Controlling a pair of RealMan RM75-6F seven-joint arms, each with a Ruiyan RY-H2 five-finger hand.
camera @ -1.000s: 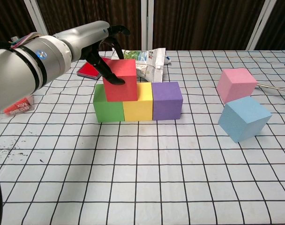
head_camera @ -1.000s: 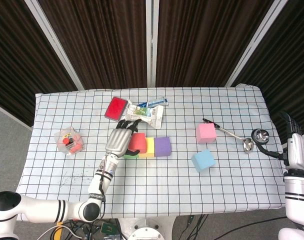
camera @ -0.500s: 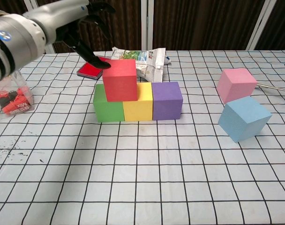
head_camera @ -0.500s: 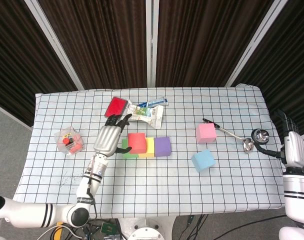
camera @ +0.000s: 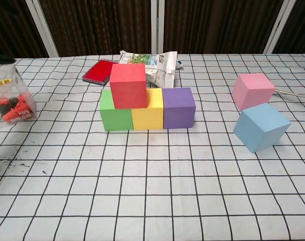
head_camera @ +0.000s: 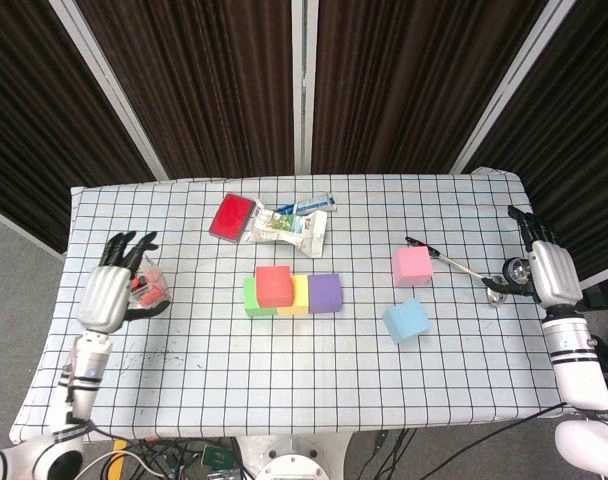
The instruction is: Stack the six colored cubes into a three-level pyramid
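A green cube (camera: 115, 115), a yellow cube (camera: 147, 113) and a purple cube (camera: 178, 107) stand in a row mid-table. A red cube (camera: 128, 85) sits on top, straddling green and yellow. In the head view the row shows as green cube (head_camera: 249, 297), yellow cube, purple cube (head_camera: 325, 293). A pink cube (head_camera: 412, 266) and a tilted blue cube (head_camera: 407, 320) lie to the right, apart from the row. My left hand (head_camera: 109, 290) hovers at the table's left edge, fingers spread, holding nothing. My right hand (head_camera: 542, 267) is at the right edge, empty, fingers apart.
A clear tub of red and black bits (camera: 11, 101) stands at the left. A red flat case (head_camera: 232, 216) and a snack packet (head_camera: 292, 224) lie behind the row. A ladle (head_camera: 479, 277) lies at the right near my right hand.
My left hand let go of the red cube and drew back to the table's left edge. My right hand moved toward the ladle. The red cube stays on the row.
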